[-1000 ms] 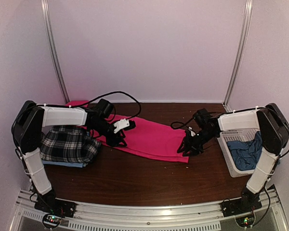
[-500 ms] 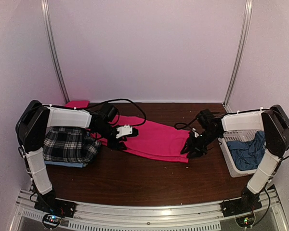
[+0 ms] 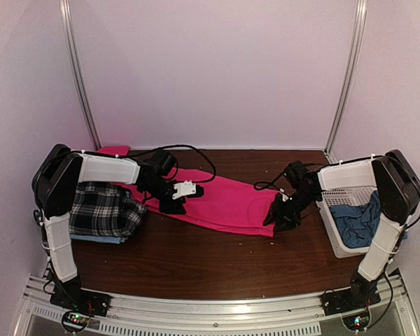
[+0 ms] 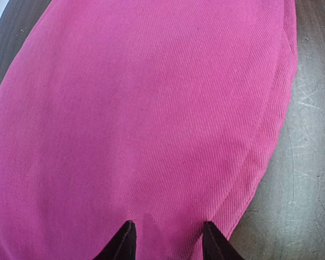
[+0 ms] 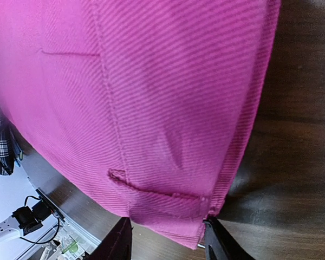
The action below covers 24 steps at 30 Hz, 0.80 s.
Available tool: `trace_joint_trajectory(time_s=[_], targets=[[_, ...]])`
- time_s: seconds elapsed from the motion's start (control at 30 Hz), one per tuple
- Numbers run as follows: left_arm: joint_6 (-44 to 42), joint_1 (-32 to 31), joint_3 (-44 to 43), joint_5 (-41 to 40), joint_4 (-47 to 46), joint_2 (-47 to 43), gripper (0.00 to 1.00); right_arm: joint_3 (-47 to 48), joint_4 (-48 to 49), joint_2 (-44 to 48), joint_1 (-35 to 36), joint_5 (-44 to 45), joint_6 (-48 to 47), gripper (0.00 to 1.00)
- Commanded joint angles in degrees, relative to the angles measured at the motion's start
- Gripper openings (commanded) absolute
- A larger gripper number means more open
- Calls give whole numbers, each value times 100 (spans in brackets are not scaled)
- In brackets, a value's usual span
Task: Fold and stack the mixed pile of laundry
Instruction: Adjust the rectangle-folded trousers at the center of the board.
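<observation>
The hot-pink trousers (image 3: 227, 201) lie spread flat across the middle of the brown table. My left gripper (image 3: 176, 204) rests on their left part. In the left wrist view its jaws (image 4: 168, 241) stand open over flat pink fabric (image 4: 141, 119), with nothing pinched. My right gripper (image 3: 278, 218) is at the trousers' near right corner. In the right wrist view it is open (image 5: 165, 241), with the seamed corner (image 5: 168, 203) lying between the fingertips. A black-and-white plaid shirt (image 3: 103, 208) sits folded at the left on a light blue shirt (image 3: 98, 239). A duller blue cloth (image 3: 358, 220) lies in the basket.
A white lattice basket (image 3: 334, 234) stands at the right edge beside the right arm. A small pink item (image 3: 112, 150) lies at the back left by the wall. Black cables (image 3: 189, 150) arc over the trousers' far side. Bare wood (image 3: 210, 266) stretches to the front rail.
The left arm has lowered slightly and its jaws have narrowed. The right gripper has shifted slightly right at the corner, its jaws a little wider. The trousers look the same.
</observation>
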<state>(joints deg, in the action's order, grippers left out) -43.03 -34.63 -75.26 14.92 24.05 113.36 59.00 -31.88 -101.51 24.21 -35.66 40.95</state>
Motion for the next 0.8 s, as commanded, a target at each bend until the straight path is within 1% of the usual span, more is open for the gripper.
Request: trace_joint_trajectory(time_s=[0.0, 0.13, 0.37, 0.4, 0.5, 0.63, 0.77], targets=[[-68, -44, -129, -64, -50, 113, 43, 123, -115, 13, -93, 322, 22, 47], [-67, -44, -129, -47, -48, 135, 43, 265, -160, -80, -122, 312, -50, 41], [-56, -44, -146, -113, -41, 177, 42, 422, -143, -134, -118, 252, -167, 26], [-55, -44, -140, -138, -44, 186, 41, 434, -150, -142, -120, 246, -176, 24], [-46, -48, -144, -175, -49, 189, 34, 445, -177, -175, -118, 235, -184, 15], [-44, -44, -138, -280, -59, 176, 18, 445, -240, -140, -118, 265, -200, 0], [-37, -44, -146, -341, -58, 58, 2, 459, -333, -7, -118, 319, -219, 0]])
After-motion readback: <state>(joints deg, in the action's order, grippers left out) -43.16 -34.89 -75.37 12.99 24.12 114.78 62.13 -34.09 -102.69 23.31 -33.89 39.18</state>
